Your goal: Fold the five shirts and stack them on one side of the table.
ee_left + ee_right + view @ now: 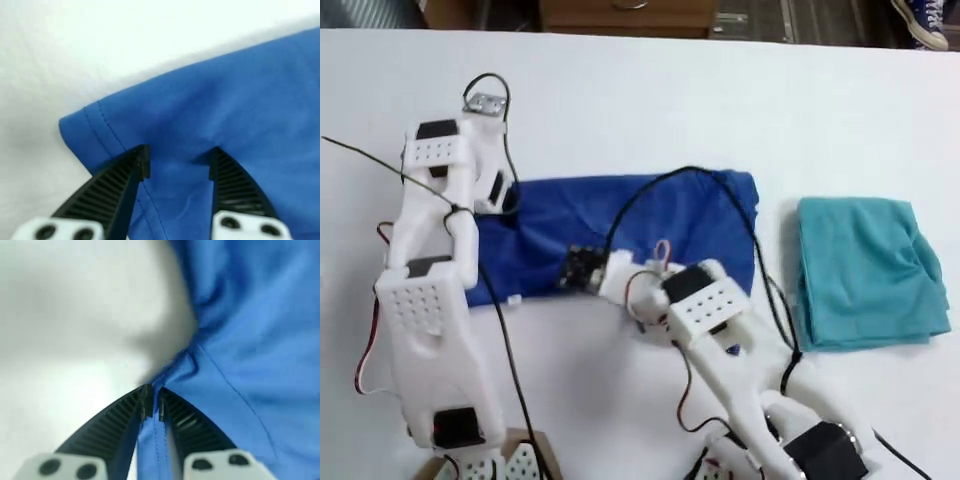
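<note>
Two shirts lie on the white table point(620, 100). The blue shirt point(660, 215) is spread as a wide, creased band across the middle. The teal shirt point(865, 270) lies folded into a rough rectangle on the right arm's side, near the blue one but apart from it.

The left gripper point(177, 162) is at the blue shirt's end on the left arm's side. Its jaws are spread, and both tips are down on the cloth just inside a stitched corner. We see cloth between the tips, but it is not pinched. The right gripper point(151, 402) is at the shirt's near edge. Its jaws are closed tight on a stitched hem, and the fabric bunches into folds just beyond the tips.

A black cable point(670, 175) runs from the right arm in an arc over the blue shirt, then down past the shirt's corner between the two garments. The left arm's white links cover part of the shirt's end in the high view. The right arm's wrist sits over the shirt's near edge.

Beyond the far edge of the table we see the front of a wooden cabinet point(630, 15).
</note>
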Tool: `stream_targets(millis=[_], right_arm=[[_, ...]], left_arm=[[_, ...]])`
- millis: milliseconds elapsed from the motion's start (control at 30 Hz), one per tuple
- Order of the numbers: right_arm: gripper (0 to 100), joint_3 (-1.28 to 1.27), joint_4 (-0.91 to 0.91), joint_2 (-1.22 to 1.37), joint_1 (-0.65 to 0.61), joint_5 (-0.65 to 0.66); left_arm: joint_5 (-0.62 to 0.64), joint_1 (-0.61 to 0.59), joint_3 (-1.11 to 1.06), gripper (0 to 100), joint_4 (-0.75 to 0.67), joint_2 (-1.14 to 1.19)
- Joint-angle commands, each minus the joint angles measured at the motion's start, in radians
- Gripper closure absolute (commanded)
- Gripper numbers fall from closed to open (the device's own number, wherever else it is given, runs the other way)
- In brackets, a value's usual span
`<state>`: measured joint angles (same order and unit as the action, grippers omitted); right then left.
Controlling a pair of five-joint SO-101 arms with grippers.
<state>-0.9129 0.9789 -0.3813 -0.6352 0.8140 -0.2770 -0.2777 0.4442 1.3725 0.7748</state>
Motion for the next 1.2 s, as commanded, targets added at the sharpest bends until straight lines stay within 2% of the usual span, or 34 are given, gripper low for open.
stream_targets(millis=[0,300,467,700,967,1167], right_arm=[[96.1,-0.008,0.008,-0.041,-0.048,-0.009],[94.6,-0.011,0.007,-0.041,-0.025,-0.009],[79.1,-0.003,0.008,-0.048,0.102,-0.002],[78.9,0.077,0.039,-0.05,0.249,0.0],[78.9,0.158,0.171,-0.05,0.136,-0.008],[79.0,0.144,0.051,-0.031,0.166,-0.009]], left_arm=[[0.006,0.012,0.018,79,-0.04,0.009],[0.006,0.012,0.018,79,-0.04,0.009],[0.006,0.012,0.018,79,-0.04,0.009],[0.006,0.012,0.018,79,-0.04,0.009],[0.006,0.012,0.018,79,-0.041,0.011],[0.006,0.012,0.018,79,-0.041,0.011]])
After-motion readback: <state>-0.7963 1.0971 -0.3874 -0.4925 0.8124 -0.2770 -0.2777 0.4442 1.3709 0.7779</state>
